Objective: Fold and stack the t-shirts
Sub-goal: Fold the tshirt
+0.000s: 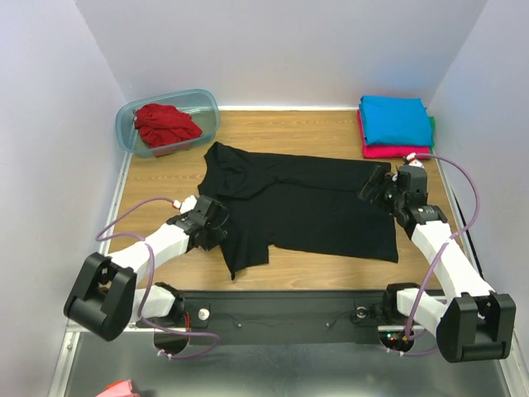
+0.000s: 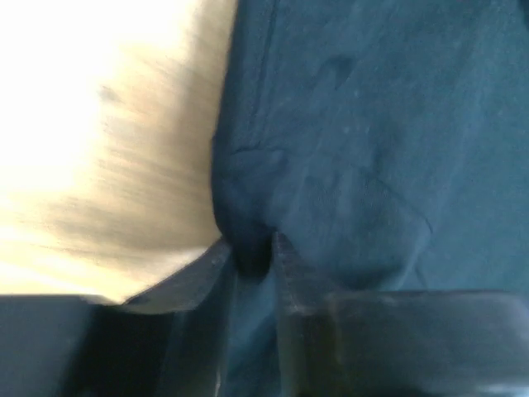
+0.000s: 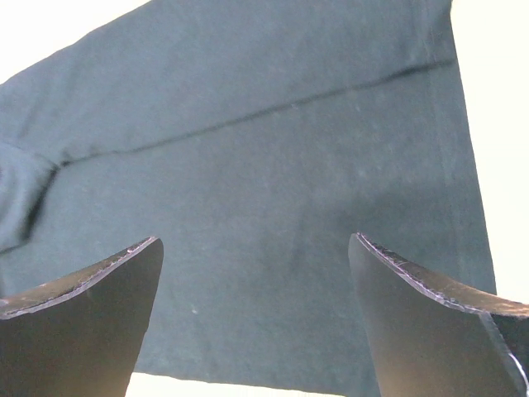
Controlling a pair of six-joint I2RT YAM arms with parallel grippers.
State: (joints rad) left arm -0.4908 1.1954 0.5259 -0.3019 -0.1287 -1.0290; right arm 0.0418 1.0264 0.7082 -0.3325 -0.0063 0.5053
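Note:
The black t-shirt (image 1: 306, 203) lies spread across the middle of the wooden table. My left gripper (image 1: 216, 222) is at its left edge, shut on a pinch of the black cloth (image 2: 252, 248). My right gripper (image 1: 376, 184) hovers over the shirt's right end, jaws wide open and empty, with black cloth (image 3: 256, 190) beneath. The red t-shirt (image 1: 167, 124) is bunched in the plastic tub. The turquoise t-shirt (image 1: 395, 120) lies folded on the folded magenta one (image 1: 395, 151) at the back right.
The translucent blue-grey tub (image 1: 207, 106) stands at the back left corner. White walls close in the table on three sides. Bare wood (image 1: 281, 128) shows between tub and stack.

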